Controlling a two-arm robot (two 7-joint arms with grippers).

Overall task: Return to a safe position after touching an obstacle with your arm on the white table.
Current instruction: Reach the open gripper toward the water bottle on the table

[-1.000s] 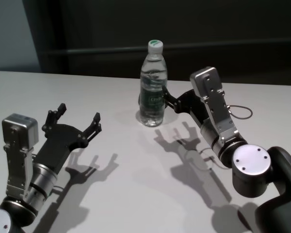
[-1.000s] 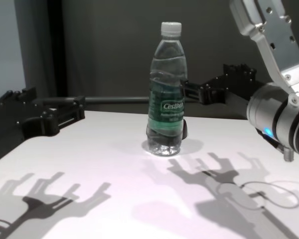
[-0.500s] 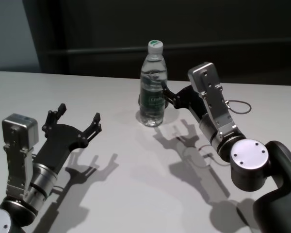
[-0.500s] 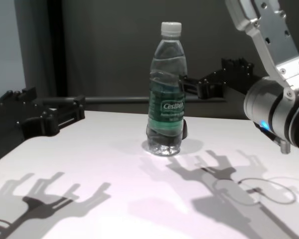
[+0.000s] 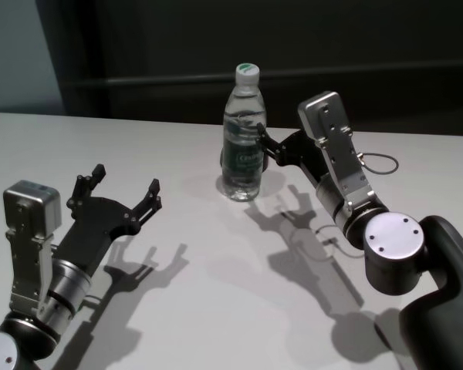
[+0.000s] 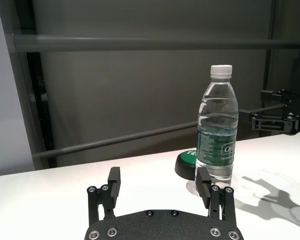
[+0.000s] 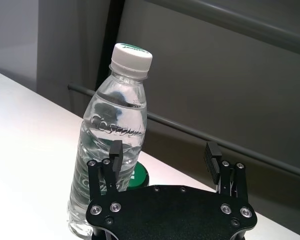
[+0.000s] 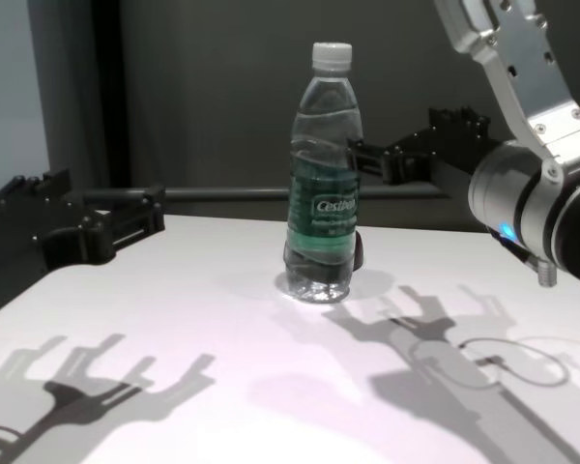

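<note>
The obstacle, a clear water bottle (image 5: 245,139) with a white cap and green label, stands upright on the white table (image 5: 216,254), toward its far edge. It also shows in the chest view (image 8: 324,184), left wrist view (image 6: 217,130) and right wrist view (image 7: 112,145). My right gripper (image 5: 267,146) is open and empty, held above the table just right of the bottle at label height. From the left wrist view the right gripper's fingertip reaches the bottle's edge. My left gripper (image 5: 126,179) is open and empty, low at the near left.
A small black puck with a green top (image 6: 186,164) lies at the bottle's base on the far side. A thin cable loop (image 5: 378,163) hangs by my right wrist. A dark wall with a horizontal rail (image 6: 140,44) runs behind the table's far edge.
My right arm has lifted and shifted slightly left, with its gripper rising beside the bottle. The bottle stays upright in place. The left arm has not moved.
</note>
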